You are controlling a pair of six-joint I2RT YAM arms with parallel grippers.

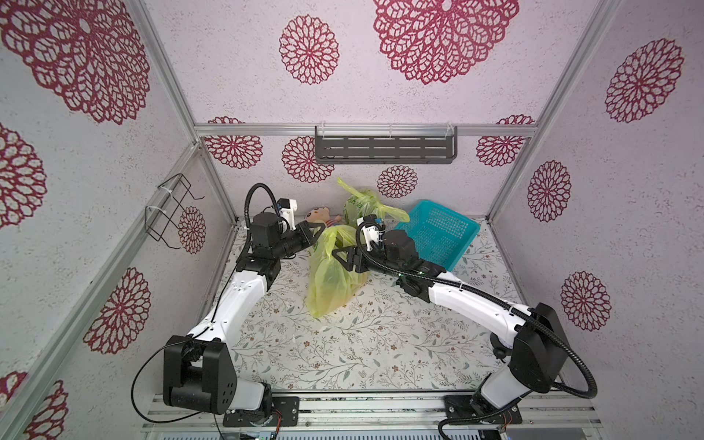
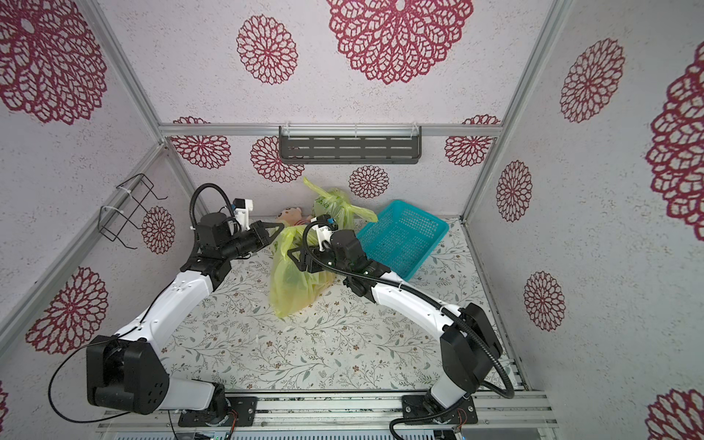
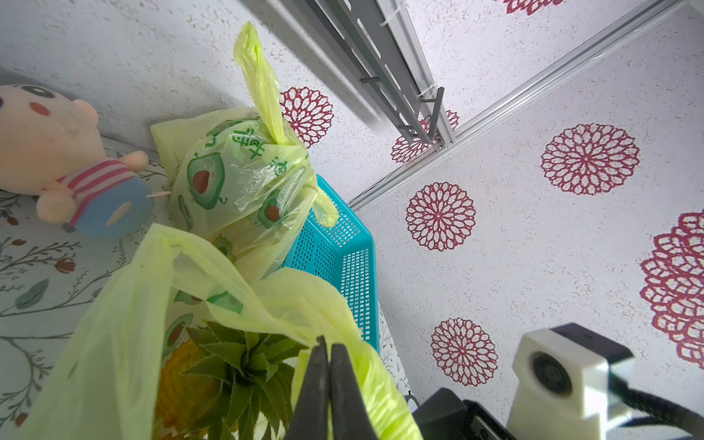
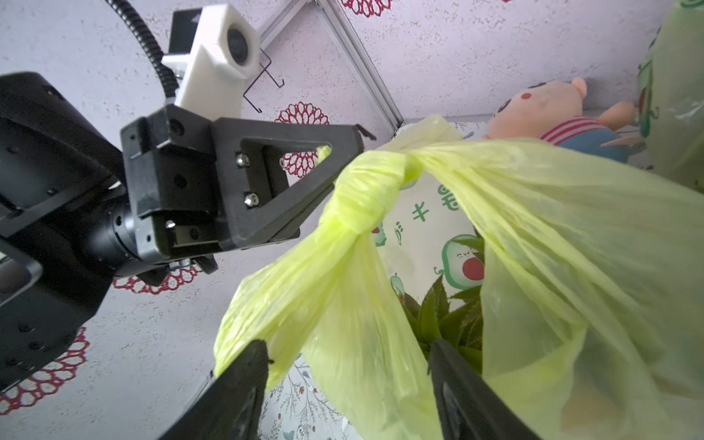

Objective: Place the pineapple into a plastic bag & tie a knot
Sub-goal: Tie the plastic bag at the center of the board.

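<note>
pineapple (image 3: 244, 365): sits inside yellow-green plastic bag (image 1: 331, 282), crown up, leaves (image 4: 438, 316) poking out at the mouth.

Bag (image 2: 293, 282): stands approx mid-surface (image 1: 343, 343), btw both arms in both top views; avocado print on film.

Handles: twisted round each other into a tight wrap (image 4: 365, 190) above the fruit. Cannot tell if full knot.

left claw (image 3: 327, 344): pinched tight on one handle end, film squeezed btw fingers. In a top view, claw (image 1: 324, 228) sits at bag's upper left, handle pulled taut toward it.

right claw (image 4: 348, 350): jaws wide apart, bag film btw them, one fingertip (image 4: 259, 354) touching the other handle's end, no clamp. In a top view, claw (image 1: 340, 259) hovers against bag's right side near the top.

Bkgd: 2nd bag (image 1: 362, 205), same print, tied, near back wall. plush toy (image 1: 318, 215) just left of it. Teal basket (image 1: 438, 236) just right of it, one tied handle drooping onto basket rim.
</note>
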